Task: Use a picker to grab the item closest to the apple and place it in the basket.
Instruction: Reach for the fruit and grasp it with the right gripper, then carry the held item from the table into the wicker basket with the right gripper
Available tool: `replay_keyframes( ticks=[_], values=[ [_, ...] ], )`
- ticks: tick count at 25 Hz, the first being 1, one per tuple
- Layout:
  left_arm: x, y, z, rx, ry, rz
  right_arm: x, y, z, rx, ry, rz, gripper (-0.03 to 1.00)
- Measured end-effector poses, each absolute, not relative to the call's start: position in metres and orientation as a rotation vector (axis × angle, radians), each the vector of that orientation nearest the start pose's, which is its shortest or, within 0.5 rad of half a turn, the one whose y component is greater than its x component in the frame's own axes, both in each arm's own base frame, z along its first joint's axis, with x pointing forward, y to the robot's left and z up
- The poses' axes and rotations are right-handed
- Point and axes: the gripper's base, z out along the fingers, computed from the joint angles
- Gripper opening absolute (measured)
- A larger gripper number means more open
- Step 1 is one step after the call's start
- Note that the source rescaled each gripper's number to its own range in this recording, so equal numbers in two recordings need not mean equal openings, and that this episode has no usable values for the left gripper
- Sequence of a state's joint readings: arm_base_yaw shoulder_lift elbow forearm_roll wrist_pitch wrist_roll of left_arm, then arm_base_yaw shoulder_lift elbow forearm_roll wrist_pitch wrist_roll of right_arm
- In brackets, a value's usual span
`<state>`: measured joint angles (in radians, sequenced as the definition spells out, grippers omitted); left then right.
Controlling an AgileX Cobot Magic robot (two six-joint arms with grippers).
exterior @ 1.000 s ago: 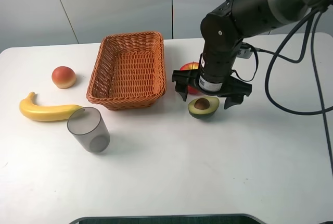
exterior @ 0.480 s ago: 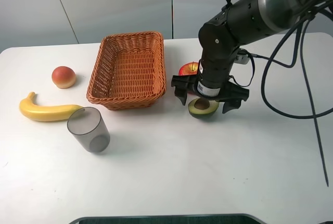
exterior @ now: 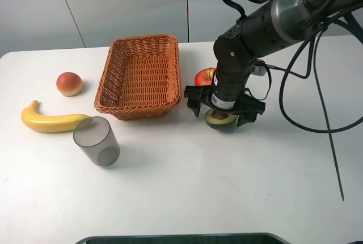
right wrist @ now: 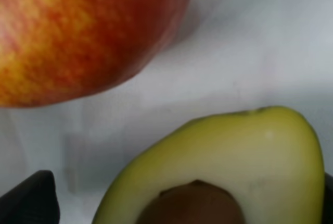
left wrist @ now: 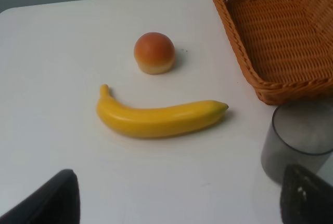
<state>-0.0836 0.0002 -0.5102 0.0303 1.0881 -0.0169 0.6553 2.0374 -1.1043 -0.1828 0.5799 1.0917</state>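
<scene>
Right gripper (exterior: pixel 222 113) stands wide open over the halved avocado (exterior: pixel 221 122), with one black finger (exterior: pixel 191 101) on each side of the fruit. Compared with one second ago, it has come lower: then the whole cut face with the brown stone was visible between the fingers, and now the wrist covers part of it, so only some of the flesh and stone and the near green edge show in the high view. The arm has also leaned a little toward the basket (exterior: pixel 108 93).

In the right wrist view the avocado (right wrist: pixel 244 156) lies cut side up on the white table (right wrist: pixel 250 36), just beside the red-yellow apple (right wrist: pixel 78 31) but not touching it. Whether the fingers already touch the skin, I cannot tell.

Avocado and apple (exterior: pixel 204 76) have not moved, and both lie just to the right of the basket. Left gripper (left wrist: pixel 179 203) is also spread wide, above the table near the banana (left wrist: pixel 156 117), the peach (left wrist: pixel 154 52) and the grey cup (left wrist: pixel 299 140), which all kept their places.
</scene>
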Motion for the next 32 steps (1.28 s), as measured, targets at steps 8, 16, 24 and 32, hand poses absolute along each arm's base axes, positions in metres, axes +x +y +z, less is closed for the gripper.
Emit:
replay_keyframes(
  ticks=[8, 16, 24, 32],
  values=[
    [-0.007, 0.003, 0.2779, 0.067, 2.06, -0.026, 0.2895, 0.2104, 0.0921, 0.419, 2.935, 0.043, 1.0],
    [-0.007, 0.003, 0.2779, 0.065, 2.061, -0.027, 0.2893, 0.2098, 0.089, 0.414, 2.942, 0.028, 0.99],
    [-0.007, 0.003, 0.2779, 0.065, 2.061, -0.027, 0.2893, 0.2098, 0.089, 0.414, 2.942, 0.028, 0.0],
    [-0.007, 0.003, 0.2779, 0.065, 2.061, -0.027, 0.2894, 0.21, 0.089, 0.413, 2.941, 0.03, 0.0]
  ],
)
